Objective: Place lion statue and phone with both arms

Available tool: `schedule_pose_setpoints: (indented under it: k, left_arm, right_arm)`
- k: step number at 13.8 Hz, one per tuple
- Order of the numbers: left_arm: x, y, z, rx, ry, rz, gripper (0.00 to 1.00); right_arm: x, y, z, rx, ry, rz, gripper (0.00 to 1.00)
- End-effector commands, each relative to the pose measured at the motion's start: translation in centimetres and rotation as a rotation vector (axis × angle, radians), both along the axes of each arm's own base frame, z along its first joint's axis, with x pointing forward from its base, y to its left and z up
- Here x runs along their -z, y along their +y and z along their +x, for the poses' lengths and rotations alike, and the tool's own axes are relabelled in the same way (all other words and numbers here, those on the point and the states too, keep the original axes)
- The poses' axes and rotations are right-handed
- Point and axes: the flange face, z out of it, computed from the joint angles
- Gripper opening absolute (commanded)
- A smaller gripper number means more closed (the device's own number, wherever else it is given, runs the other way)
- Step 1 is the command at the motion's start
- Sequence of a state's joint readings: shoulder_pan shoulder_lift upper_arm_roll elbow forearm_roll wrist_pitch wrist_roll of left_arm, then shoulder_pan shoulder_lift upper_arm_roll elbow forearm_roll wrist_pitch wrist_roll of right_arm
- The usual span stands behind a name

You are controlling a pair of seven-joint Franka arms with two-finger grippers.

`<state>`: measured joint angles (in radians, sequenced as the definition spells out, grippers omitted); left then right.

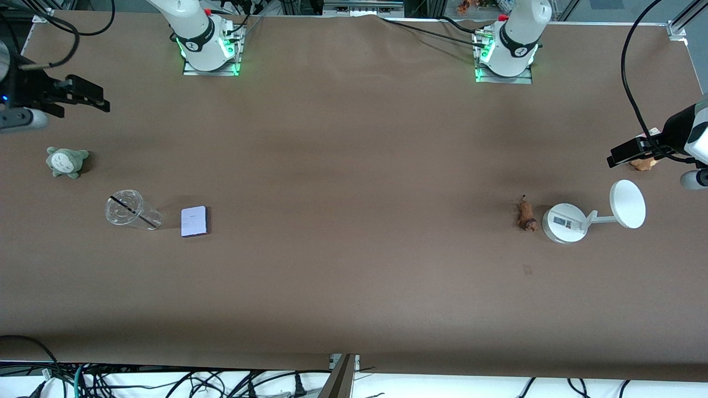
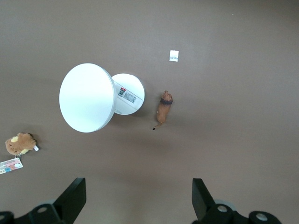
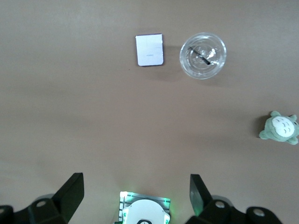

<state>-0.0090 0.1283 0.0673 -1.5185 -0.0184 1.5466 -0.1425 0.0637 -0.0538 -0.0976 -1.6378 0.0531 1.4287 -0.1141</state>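
The left arm is waiting and the right arm is moving, both high at the tabletop's (image 1: 354, 166) ends. The left end effector (image 2: 135, 198) is hanging spread wide and empty over the brown plush (image 1: 643, 163); the right end effector (image 3: 135, 196) is hanging just as wide and empty over its own end, above the grey-green plush (image 1: 66, 161).

The lion (image 1: 526, 214) is lying on its side touching or just beside the white stand's (image 1: 564, 223) base, at the stand's 9 o'clock in the front view. It looks light, stiff and narrow, so pinching across its midbody, clear of the thin tail, seems safest; the stand crowds one flank.

The phone (image 1: 194, 221) is lying flat at the cup's (image 1: 131, 209) 3 o'clock. It is probably rigid, smooth and slippery. Gripping its two long edges, fingers right down at the tabletop, looks best.
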Motion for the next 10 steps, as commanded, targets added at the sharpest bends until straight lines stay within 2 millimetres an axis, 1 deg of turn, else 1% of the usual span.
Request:
schedule_pose_setpoints:
  k: [1,3,6,7,8,10]
  left_arm:
    - [-0.5,0.0,0.4,0.016,0.005,-0.027,1.0]
    - [-0.5,0.0,0.4,0.016,0.005,-0.027,1.0]
    - [-0.5,0.0,0.4,0.016,0.005,-0.029,1.0]
    - [-0.5,0.1,0.4,0.014,0.005,-0.027,1.0]
    - [-0.5,0.0,0.4,0.016,0.005,-0.027,1.0]
    - [-0.5,0.0,0.4,0.016,0.005,-0.029,1.0]
  right_arm:
    - [-0.5,-1.5,-1.8,0.035,-0.047,-0.014,1.0]
    - [-1.2,-1.6,-2.0,0.035,-0.051,-0.028,1.0]
    - [-0.9,-1.8,-2.2,0.034,-0.028,-0.032,1.0]
    - [-0.8,-1.6,-2.2,0.034,-0.014,-0.034,1.0]
    - [-0.7,-0.9,-2.1,0.02,-0.013,-0.035,1.0]
    - [-0.3,-0.7,-1.9,0.015,-0.006,-0.038,1.0]
